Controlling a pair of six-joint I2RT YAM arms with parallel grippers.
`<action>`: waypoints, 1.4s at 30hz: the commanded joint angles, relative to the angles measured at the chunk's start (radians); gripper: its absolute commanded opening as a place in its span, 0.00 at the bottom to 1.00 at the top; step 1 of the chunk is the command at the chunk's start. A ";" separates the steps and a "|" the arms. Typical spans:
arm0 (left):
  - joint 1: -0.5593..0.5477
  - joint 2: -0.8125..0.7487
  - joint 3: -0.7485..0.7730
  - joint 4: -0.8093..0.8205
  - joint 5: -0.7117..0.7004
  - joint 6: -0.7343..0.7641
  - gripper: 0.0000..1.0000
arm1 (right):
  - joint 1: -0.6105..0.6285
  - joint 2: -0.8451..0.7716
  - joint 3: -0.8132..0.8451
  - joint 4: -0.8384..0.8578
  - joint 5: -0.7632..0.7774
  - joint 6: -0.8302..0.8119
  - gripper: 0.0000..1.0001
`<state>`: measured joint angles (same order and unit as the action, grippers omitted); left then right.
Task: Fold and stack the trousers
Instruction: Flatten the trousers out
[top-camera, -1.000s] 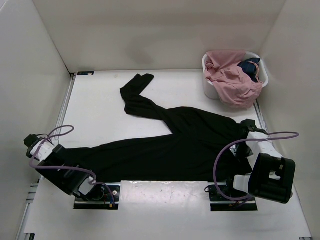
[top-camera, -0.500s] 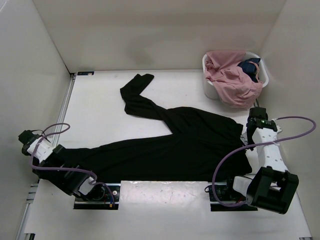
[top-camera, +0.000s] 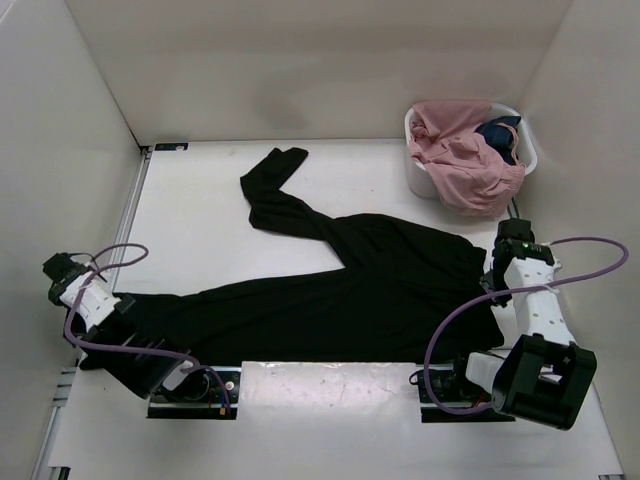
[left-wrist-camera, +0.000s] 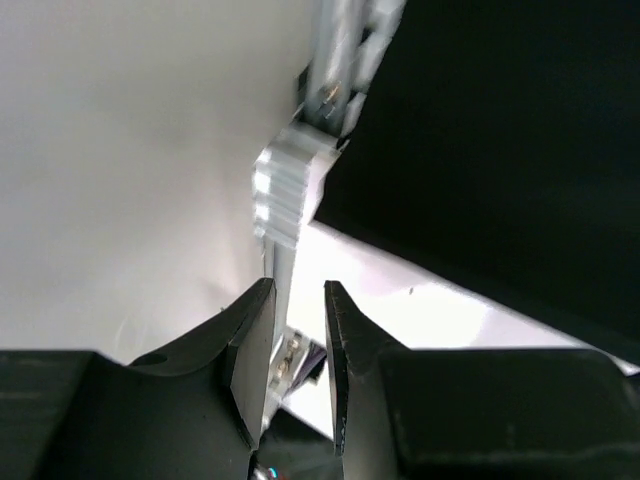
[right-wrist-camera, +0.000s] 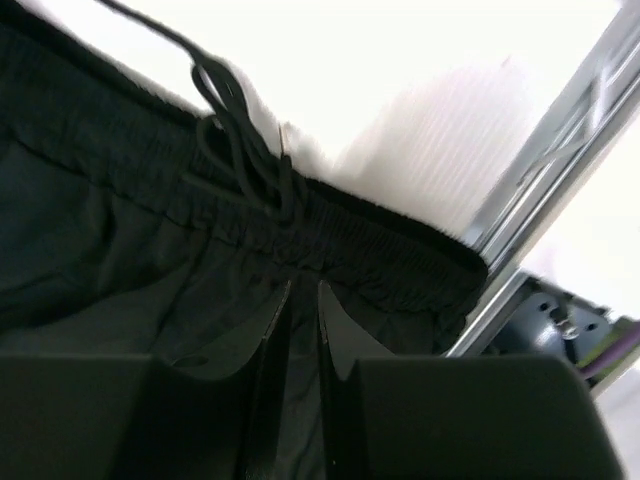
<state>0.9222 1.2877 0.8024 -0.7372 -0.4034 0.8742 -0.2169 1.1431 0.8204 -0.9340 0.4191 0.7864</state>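
**A:** Top view?
**B:** Black, soft fabric trousers lie spread on the white desk, waistband rightward.
**A:** Left wrist?
**B:** Left tool slightly parted, gripping nothing; trousers just beyond.
**A:** Right wrist?
**B:** Right tool narrowly parted over the waistband.

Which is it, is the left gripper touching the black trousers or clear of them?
Apart. In the left wrist view the left gripper stands slightly open with nothing between its fingers, and a pale strip separates them from the trousers.
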 joint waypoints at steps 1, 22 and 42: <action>-0.086 0.002 0.005 -0.028 0.074 -0.059 0.38 | -0.006 -0.006 -0.069 0.007 -0.095 0.037 0.20; -0.490 0.384 0.488 -0.152 0.348 -0.395 0.53 | -0.187 0.115 -0.055 0.087 -0.178 -0.022 0.35; -1.054 1.187 1.443 -0.110 0.523 -0.554 0.92 | -0.066 0.566 0.451 0.176 -0.286 0.046 0.76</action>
<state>-0.1452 2.5130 2.2513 -0.8967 0.1394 0.3164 -0.3092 1.6672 1.1851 -0.7792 0.1757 0.7704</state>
